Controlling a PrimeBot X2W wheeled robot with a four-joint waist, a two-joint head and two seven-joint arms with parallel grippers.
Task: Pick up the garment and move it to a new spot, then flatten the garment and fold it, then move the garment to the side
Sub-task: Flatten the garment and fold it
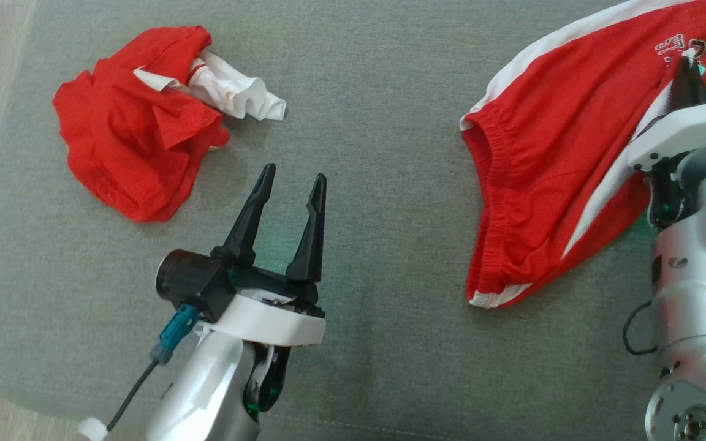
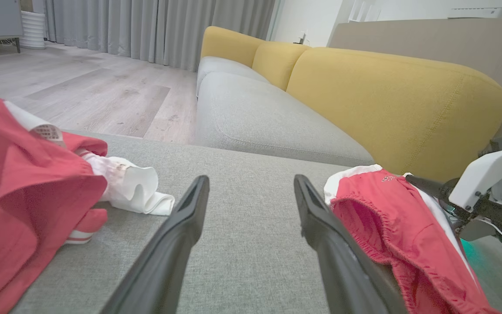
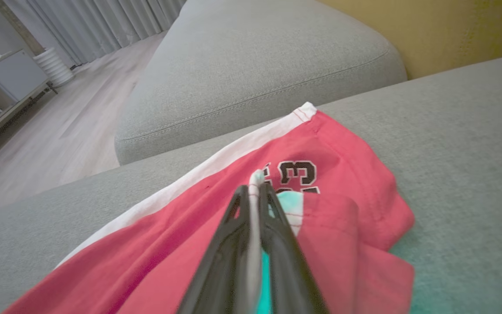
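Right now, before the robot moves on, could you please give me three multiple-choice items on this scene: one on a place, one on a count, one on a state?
1. Where in the head view do the red shorts lie? A) right B) left C) on the floor
2. How many red garments lie on the grey cushion? A) one B) two C) four
3. How is the right claw? A) wide open B) shut on the shorts' white cloth C) shut on nothing

1 A: they lie at the right, the crumpled garment at the left.
2 B: the shorts and the crumpled garment.
3 B: white cloth is pinched in it.
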